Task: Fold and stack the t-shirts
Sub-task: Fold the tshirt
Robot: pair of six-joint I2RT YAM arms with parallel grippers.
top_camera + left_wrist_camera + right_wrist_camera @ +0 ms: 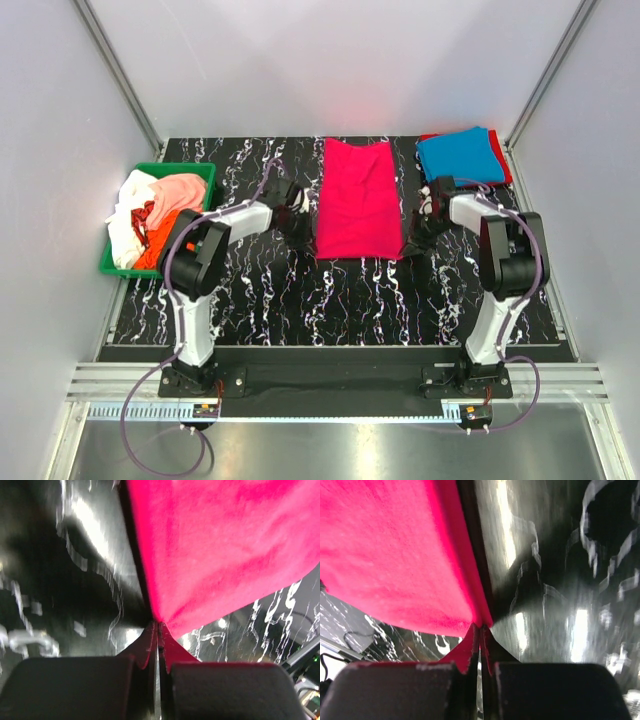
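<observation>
A bright magenta-pink t-shirt lies on the black marbled table as a long strip folded lengthwise. At its near left corner my left gripper is shut on the cloth. In the left wrist view the jaws of the left gripper pinch the corner of the magenta t-shirt. My right gripper is shut on the near right corner. In the right wrist view the right gripper meets on the hem of the magenta t-shirt.
A folded blue t-shirt lies on a red one at the back right. At the left, a green bin holds peach-pink, white and orange shirts in a heap. Grey walls close in both sides.
</observation>
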